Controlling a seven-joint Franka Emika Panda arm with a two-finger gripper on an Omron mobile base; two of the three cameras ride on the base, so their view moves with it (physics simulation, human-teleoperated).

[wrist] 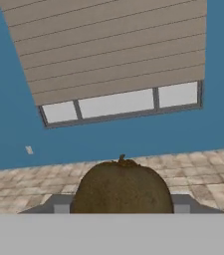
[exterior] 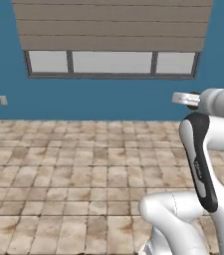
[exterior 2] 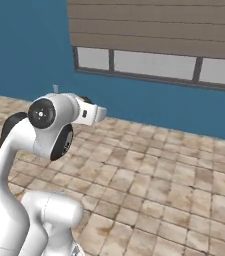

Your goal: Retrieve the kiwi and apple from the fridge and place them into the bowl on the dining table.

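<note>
The kiwi [wrist: 121,185], a brown oval fruit with a small stem nub on top, sits low in the middle of the hand view. My gripper [wrist: 121,206] is shut on it, and a grey fingertip [wrist: 59,204] shows at each side of the fruit. The arm is folded up close over the base, with its wrist [exterior: 187,98] held high and pointing at the blue wall. The apple, the fridge, the bowl and the dining table are out of view.
A blue wall [exterior: 108,104] stands ahead with a long window [exterior: 111,62] under a tan slatted blind [exterior: 111,25]. Beige tiled floor [exterior: 73,179] stretches open between the base and the wall. A small outlet [exterior: 3,100] is on the wall at left.
</note>
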